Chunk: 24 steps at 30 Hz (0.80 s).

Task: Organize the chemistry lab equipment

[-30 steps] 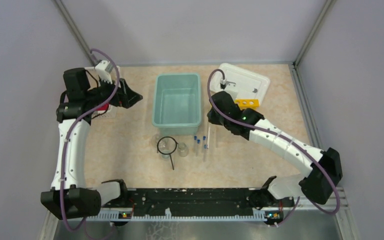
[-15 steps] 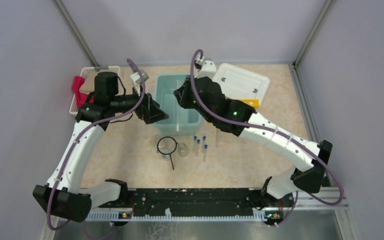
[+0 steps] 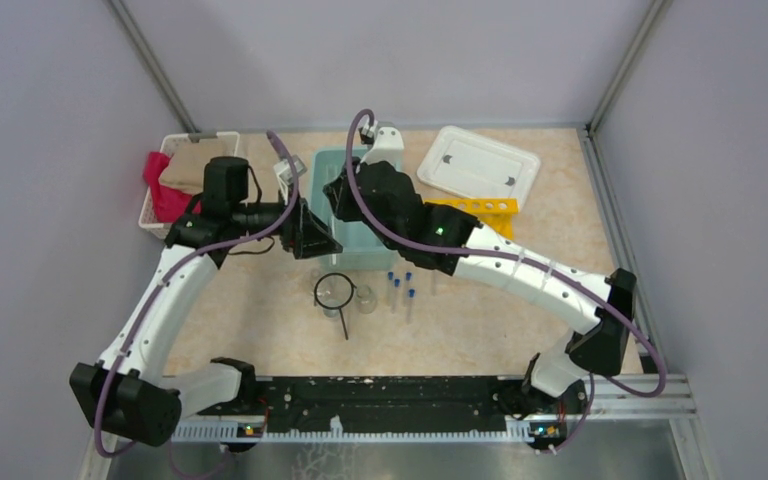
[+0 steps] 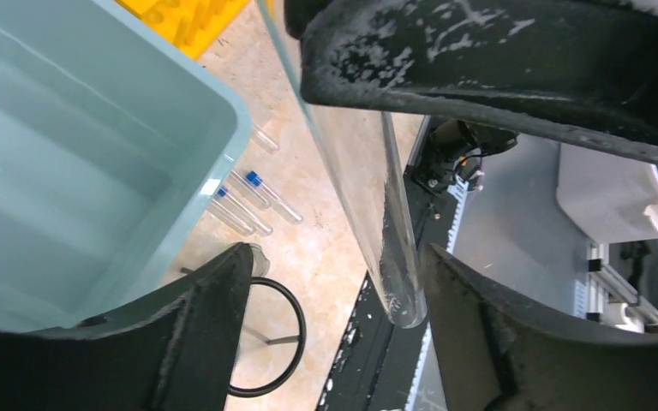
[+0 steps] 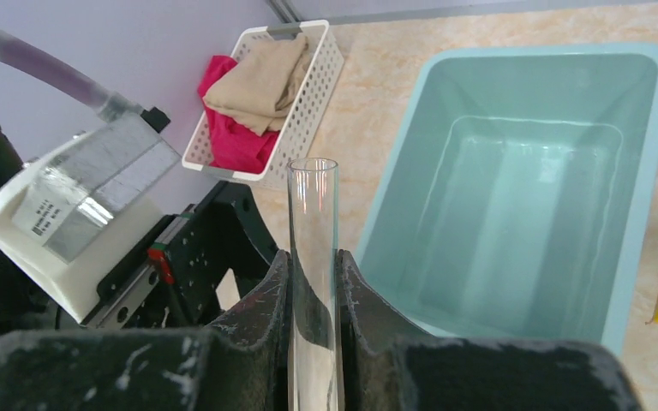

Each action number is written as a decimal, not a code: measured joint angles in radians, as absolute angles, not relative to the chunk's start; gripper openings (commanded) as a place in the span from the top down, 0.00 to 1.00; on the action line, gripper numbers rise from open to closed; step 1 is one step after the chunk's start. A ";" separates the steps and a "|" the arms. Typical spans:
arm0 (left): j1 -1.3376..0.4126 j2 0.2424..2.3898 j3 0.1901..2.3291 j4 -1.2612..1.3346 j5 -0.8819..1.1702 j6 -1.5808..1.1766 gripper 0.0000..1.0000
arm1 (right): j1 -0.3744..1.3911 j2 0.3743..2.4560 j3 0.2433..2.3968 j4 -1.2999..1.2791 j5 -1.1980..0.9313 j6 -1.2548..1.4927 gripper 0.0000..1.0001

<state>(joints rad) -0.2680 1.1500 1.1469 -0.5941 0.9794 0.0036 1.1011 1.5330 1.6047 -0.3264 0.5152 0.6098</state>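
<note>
My right gripper (image 5: 313, 257) is shut on a clear uncapped test tube (image 5: 313, 223), held upright over the left side of the teal bin (image 5: 651, 171). In the top view the right gripper (image 3: 338, 195) faces my left gripper (image 3: 312, 238) at the bin's near-left corner. The left gripper (image 4: 334, 257) is open, with the tube (image 4: 368, 197) passing between its fingers, close to the right one. Four blue-capped tubes (image 3: 400, 290) lie on the table. A black wire ring (image 3: 334, 290) rests over one beaker, and another beaker (image 3: 365, 298) stands beside it. The yellow rack (image 3: 472, 208) lies behind the right arm.
A white lid (image 3: 480, 165) lies at the back right. The white basket (image 3: 175, 180) of red and tan cloths sits at the back left. A black rail (image 3: 380, 400) runs along the near edge between the arm bases.
The right gripper carried the tube from beside the rack to the bin's left side. The left gripper swung from the basket to the bin's near-left corner, around the tube.
</note>
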 measured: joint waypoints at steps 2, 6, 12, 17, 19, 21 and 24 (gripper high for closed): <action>-0.269 1.147 1.129 -0.585 0.988 -0.009 0.33 | 1.103 1.533 1.605 -0.319 0.514 0.612 1.00; -0.269 1.135 1.108 -0.566 1.007 -0.034 0.52 | 1.103 1.533 1.605 -0.319 0.514 0.614 0.98; -0.269 1.126 1.107 -0.558 1.020 -0.017 0.70 | 1.103 1.533 1.608 -0.331 0.498 0.631 0.52; -0.269 1.096 1.090 -0.563 1.024 0.051 0.78 | 1.088 1.575 1.751 -0.485 0.405 0.649 0.48; -0.269 1.087 1.089 -0.570 1.024 0.086 0.86 | 1.072 1.605 1.832 -0.549 0.351 0.648 0.48; -0.269 1.080 1.089 -0.581 1.023 0.121 0.95 | 1.052 1.623 1.884 -0.607 0.300 0.646 0.51; -0.269 1.076 1.089 -0.593 1.019 0.156 0.97 | 1.031 1.626 1.898 -0.659 0.253 0.647 0.52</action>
